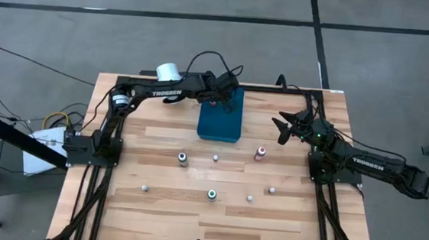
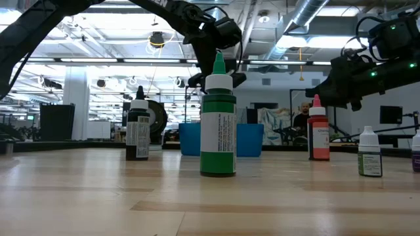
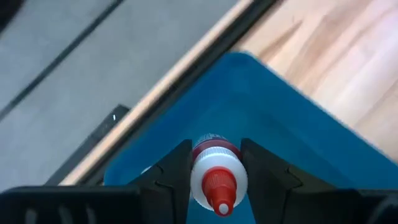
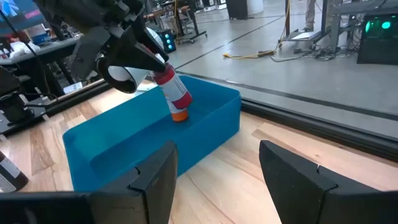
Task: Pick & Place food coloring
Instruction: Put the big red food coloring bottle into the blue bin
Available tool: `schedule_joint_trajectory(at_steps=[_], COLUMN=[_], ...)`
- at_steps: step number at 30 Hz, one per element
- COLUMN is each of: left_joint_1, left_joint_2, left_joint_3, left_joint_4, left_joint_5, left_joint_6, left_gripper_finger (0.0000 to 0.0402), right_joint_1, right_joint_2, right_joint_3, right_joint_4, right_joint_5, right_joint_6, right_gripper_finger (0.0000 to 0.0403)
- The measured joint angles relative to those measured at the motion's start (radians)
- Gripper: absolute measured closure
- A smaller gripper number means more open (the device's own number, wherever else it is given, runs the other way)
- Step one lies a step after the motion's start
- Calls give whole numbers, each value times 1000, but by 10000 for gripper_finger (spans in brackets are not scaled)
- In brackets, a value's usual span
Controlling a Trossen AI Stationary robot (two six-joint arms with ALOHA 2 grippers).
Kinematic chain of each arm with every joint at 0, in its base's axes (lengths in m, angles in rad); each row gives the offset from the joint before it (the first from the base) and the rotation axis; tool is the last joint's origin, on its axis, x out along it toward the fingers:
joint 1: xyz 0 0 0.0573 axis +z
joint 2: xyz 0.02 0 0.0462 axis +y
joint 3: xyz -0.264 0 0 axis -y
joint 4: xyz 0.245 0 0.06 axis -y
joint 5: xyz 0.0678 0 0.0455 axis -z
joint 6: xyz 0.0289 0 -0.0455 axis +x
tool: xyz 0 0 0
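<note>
Left gripper (image 4: 163,73): reaches over the far end of the blue tray (image 1: 220,120), fingers (image 3: 177,171) pinching a red-bodied food coloring bottle (image 4: 173,93).
Held bottle: tilted, its lower end down inside the tray; in the left wrist view its white cap and red tip (image 3: 219,186) sit between the two dark fingers.
Blue tray: rectangular, at the far middle of the wooden table (image 1: 159,146), near the far edge.
Right gripper (image 1: 283,128): hangs right of the tray, fingers spread apart, holding nothing; the right wrist view looks past them at the tray.
Other food coloring bottles: standing upright on the table, nearer than the tray and well apart from each other.
Green bottle (image 2: 218,118): closest to the low camera, near the table's middle.
Dark bottle (image 2: 138,128): left of the green one and farther back.
Red bottle (image 2: 318,130): right of the green one, just near of the tray's right corner.
White cylinder (image 1: 168,72): at the far edge, beside the left arm.
</note>
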Motion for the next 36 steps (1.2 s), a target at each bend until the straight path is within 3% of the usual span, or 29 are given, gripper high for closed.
schedule_joint_trajectory(at_steps=[8,36], left_joint_1=[6,27], left_joint_2=[54,53], left_joint_3=[0,-8], left_joint_4=[-1,9], left_joint_5=[-1,22], left_joint_6=[18,43], left_gripper_finger=[285,278], right_joint_1=[0,0], right_joint_2=[0,0], right_joint_3=[0,0], right_joint_4=[0,0], right_joint_5=[-1,-1], right_joint_6=[1,1], right_gripper_finger=[188,188])
